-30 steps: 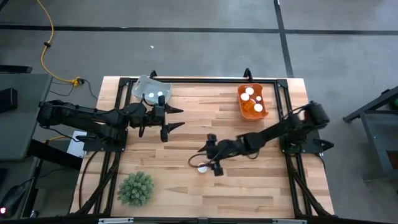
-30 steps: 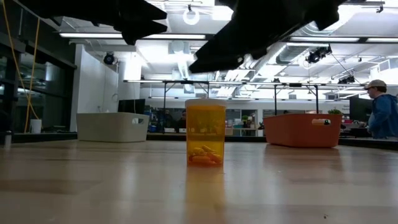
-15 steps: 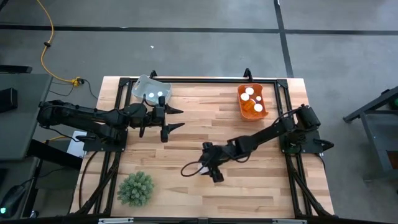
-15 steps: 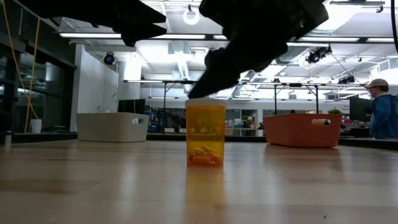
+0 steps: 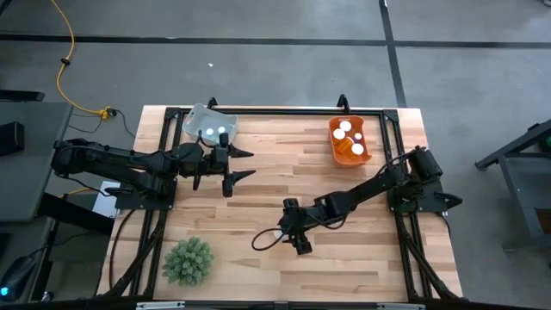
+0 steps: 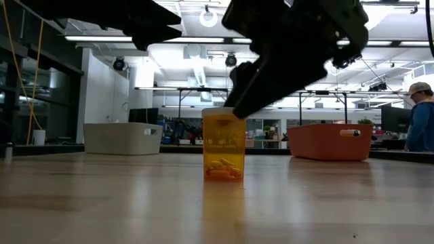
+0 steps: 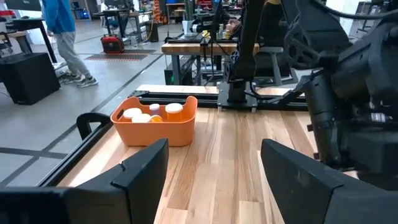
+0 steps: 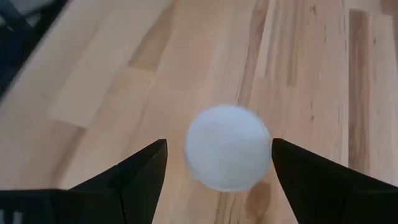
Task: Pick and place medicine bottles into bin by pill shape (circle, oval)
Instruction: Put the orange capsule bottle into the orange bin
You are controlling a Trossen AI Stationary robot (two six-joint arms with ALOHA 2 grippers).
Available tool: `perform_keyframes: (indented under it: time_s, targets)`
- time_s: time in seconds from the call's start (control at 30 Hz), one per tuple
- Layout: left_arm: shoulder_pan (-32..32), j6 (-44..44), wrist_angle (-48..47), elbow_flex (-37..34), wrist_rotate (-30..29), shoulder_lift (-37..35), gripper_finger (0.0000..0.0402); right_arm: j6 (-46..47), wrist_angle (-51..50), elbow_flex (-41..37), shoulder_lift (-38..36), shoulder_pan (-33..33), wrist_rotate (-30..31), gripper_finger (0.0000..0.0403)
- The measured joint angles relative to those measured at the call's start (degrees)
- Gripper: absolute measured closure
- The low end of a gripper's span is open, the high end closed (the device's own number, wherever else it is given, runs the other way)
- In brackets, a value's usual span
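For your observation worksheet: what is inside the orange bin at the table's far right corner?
The orange bin holds white-capped amber bottles; three caps show. Anything beneath them is hidden.

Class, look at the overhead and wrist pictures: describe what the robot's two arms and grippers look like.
Both arms are black and slender, built of jointed segments. The left gripper and right gripper each end in two flat, pointed, matte black fingers. Thin black cables loop beside the arms. No markings are visible.

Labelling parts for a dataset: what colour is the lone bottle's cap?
White; the cap shows best in the right wrist view, between the open right gripper's fingers.
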Motion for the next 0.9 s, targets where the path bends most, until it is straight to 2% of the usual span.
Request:
perform_keyframes:
  time_s: [0.37,0.73,0.9]
  targets:
    - [0.0,0.0,0.0,0.0,0.0,0.0,0.0157,-0.1,2.5,0.0,1.4,0.0,0.4,0.0126]
    - [0.0,0.0,0.0,0.0,0.0,0.0,0.0157,-0.3,3.0,0.0,1.4,-0.1,0.4,0.0213]
    - [0.0,0.0,0.0,0.0,0.0,0.0,0.0157,-1.2,2.9,0.0,1.4,-0.1,0.4,0.0218]
